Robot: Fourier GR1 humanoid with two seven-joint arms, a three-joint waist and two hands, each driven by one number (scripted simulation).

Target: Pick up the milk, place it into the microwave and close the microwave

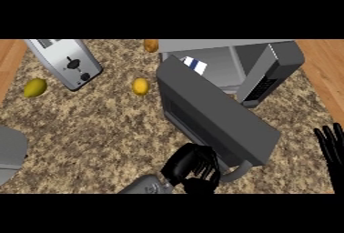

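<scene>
With the milk point(195, 64) already inside the microwave point(228, 50), far ahead of it, the left hand point(194, 169) curls against the door point(215, 116) to swing it shut.

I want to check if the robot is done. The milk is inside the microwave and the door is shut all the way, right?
Not quite. The head view shows the milk inside the microwave, but the door is open, swung out over the counter. The left hand is at the door's handle.
</scene>
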